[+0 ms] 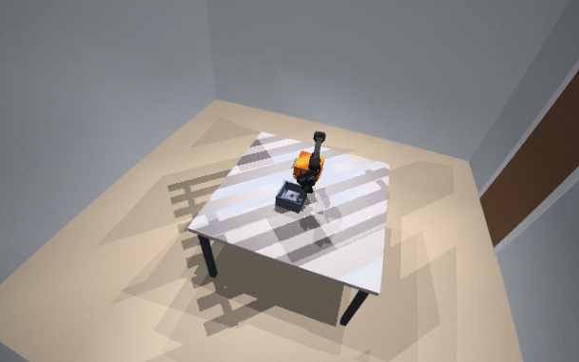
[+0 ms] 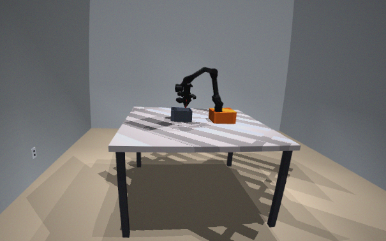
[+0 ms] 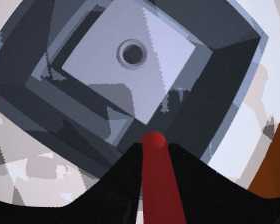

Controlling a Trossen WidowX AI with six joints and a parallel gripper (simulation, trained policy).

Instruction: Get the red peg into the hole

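One red peg (image 1: pixel 301 187) (image 2: pixel 186 102) (image 3: pixel 161 185), slim, round-ended, clamped in nearly closed tool (image 1: pixel 307 188) (image 2: pixel 186 105) (image 3: pixel 156 146).

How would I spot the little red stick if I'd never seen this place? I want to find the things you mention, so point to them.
Find the pale table (image 1: pixel 350 268) (image 2: pixel 201 148), then the black arm rising from an orange block (image 1: pixel 302 162) (image 2: pixel 224 117). Follow the arm to its gripper (image 3: pixel 156 146), near the open dark box (image 1: pixel 289 203) (image 2: pixel 181 115) (image 3: pixel 236 65). Pinched there is the red peg (image 3: pixel 161 185), slim and round-ended, the only red thing around.

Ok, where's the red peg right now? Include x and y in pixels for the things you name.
The red peg (image 2: pixel 186 102) (image 3: pixel 161 185) is clamped in the gripper (image 2: pixel 185 106) (image 3: pixel 156 146); in the exterior view its tip is just above the open box (image 2: pixel 181 115) (image 3: pixel 236 75), left of the orange block (image 2: pixel 224 117) (image 3: pixel 273 172).
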